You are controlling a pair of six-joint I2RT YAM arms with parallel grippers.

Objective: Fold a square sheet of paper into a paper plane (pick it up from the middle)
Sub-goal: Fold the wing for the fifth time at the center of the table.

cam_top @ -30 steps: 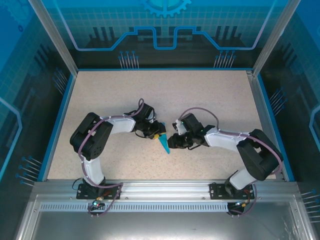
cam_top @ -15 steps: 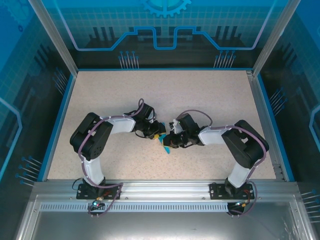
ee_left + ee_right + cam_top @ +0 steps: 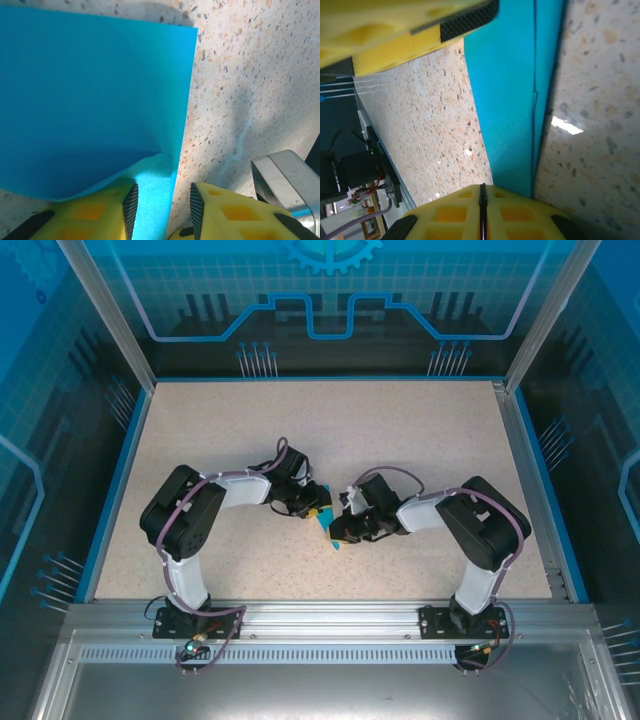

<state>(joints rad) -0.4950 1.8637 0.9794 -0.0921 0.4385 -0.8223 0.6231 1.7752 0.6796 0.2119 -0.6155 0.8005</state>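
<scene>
The paper (image 3: 330, 534) lies folded on the table (image 3: 420, 430) just below the centre of the top view, a small cyan sliver between the two grippers. In the left wrist view the paper (image 3: 90, 95) spreads flat over the upper left of the frame. Its straight right edge runs down the middle, and its near edge curls up at the bottom. In the right wrist view the paper (image 3: 512, 90) is a narrow band from the top edge down to the bottom centre, with a crease line along its right side.

The left gripper (image 3: 316, 512) sits at the paper's upper left. Seen from its own wrist, the left gripper (image 3: 161, 202) has its jaws partly apart. A lighter strip of paper fills the left of the gap and bare table the rest, so we see no pinch.

The right gripper (image 3: 343, 528) sits at the paper's right, close against the left one. In its wrist view the right gripper (image 3: 482, 210) is fully closed, with only a thin dark seam and nothing in it. The paper's end reaches the fingers just right of that seam, and we cannot tell whether they press on it. One yellow finger (image 3: 395, 35) of the other gripper crosses the top left.

A second ago the right arm stretched far towards the right edge and the paper's whole pointed shape showed. Now that arm is drawn in towards the centre and its gripper covers part of the paper's lower half. The left arm has not moved.
</scene>
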